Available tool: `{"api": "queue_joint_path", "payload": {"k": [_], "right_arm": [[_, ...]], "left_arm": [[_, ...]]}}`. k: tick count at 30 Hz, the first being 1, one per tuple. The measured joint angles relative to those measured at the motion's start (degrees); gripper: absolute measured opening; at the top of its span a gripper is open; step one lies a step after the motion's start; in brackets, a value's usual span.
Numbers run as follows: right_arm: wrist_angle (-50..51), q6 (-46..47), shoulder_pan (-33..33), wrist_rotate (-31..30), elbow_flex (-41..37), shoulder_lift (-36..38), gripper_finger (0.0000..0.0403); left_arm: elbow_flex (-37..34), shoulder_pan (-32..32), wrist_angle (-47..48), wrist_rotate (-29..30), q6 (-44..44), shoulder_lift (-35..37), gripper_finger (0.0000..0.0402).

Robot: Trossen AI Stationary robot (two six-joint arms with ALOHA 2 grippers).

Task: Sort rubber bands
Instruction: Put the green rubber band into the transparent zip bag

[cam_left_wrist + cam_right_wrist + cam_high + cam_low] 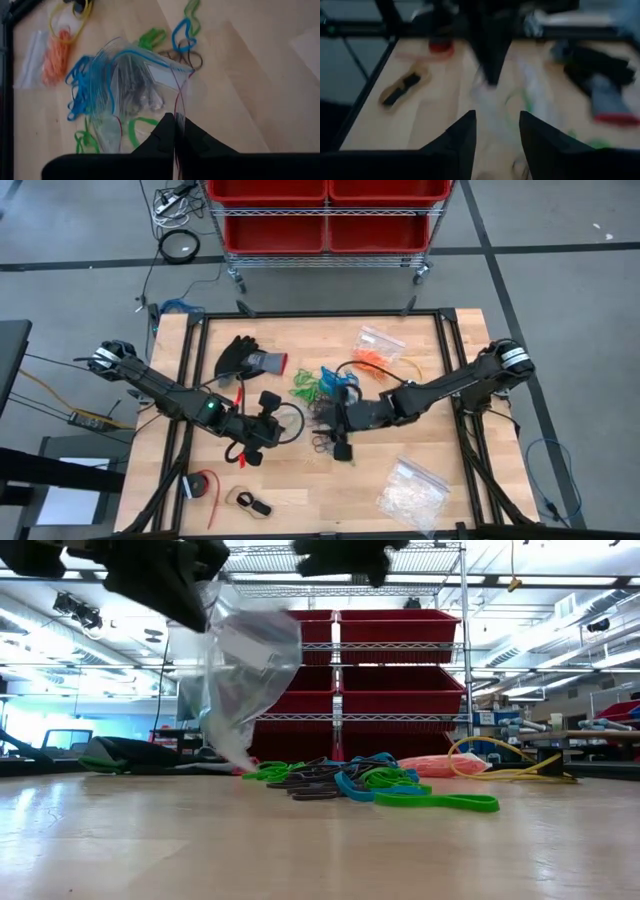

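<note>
A loose heap of green, blue and black rubber bands (322, 385) (370, 785) lies on the wooden table's middle. Orange bands (372, 360) lie by a clear bag farther back. My left gripper (280, 425) (175, 131) is shut on a clear zip bag (245, 670) (135, 85), which hangs to the left of the heap. My right gripper (338, 442) (497, 120) stands open just right of that bag, on the near side of the heap, with nothing between its fingers. My left gripper pinches the clear zip bag's top edge (178, 111), by its red and blue seal lines, between its two shut fingers. The fingers slant down from the table's left. The bag hangs slack below them, its lower corner (240, 762) down near the table.
A black glove with a grey cuff (250, 360) lies at the back left. A clear bag of whitish pieces (410, 492) sits near the front right, with a yellow cable (500, 768) at the back. A red roll (205, 485) and small black item (255, 505) are front left.
</note>
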State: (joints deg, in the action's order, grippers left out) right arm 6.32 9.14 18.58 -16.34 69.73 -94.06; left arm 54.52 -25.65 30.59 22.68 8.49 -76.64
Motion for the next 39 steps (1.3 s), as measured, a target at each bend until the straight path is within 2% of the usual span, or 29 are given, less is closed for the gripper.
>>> {"api": "queue_joint_path", "payload": {"k": [4, 9, 15, 18, 23, 28, 32, 39], "right_arm": [[8.5, 5.8, 3.6, 0.0, -0.9, 0.6, 0.0139], [10.4, 12.6, 7.7, 1.0, -5.3, -0.5, 0.0137], [4.0, 19.9, 9.6, -0.4, -13.4, -0.5, 0.0137], [-3.7, 23.3, 9.9, -0.6, -18.0, -0.5, 0.0137], [-10.3, 23.7, 12.2, -3.3, -22.3, -0.5, 0.0132], [-11.7, 20.0, 14.9, -6.6, -22.6, -1.7, 0.0128], [-12.6, 17.8, 15.6, -6.9, -20.8, -6.7, 0.0127], [-3.6, 17.2, 15.5, -14.4, -14.6, -15.1, 0.0119]], "left_arm": [[0.0, 0.0, 3.5, -0.8, -2.0, 0.0, 0.0015], [0.0, 0.0, 5.2, -1.3, -3.4, 0.0, 0.0015], [0.0, 0.0, 5.0, -1.3, -3.4, 0.0, 0.0015], [0.0, 0.0, 5.0, -1.3, -3.4, 0.0, 0.0015], [0.0, 0.0, 4.9, -1.3, -3.4, 0.0, 0.0015], [0.0, 0.0, 4.5, -1.3, -3.4, 0.0, 0.0015], [0.0, 0.0, 2.8, -1.4, -2.9, 0.0, 0.0015], [0.0, 0.0, -4.5, -1.4, -2.8, 0.0, 0.0015]]}}
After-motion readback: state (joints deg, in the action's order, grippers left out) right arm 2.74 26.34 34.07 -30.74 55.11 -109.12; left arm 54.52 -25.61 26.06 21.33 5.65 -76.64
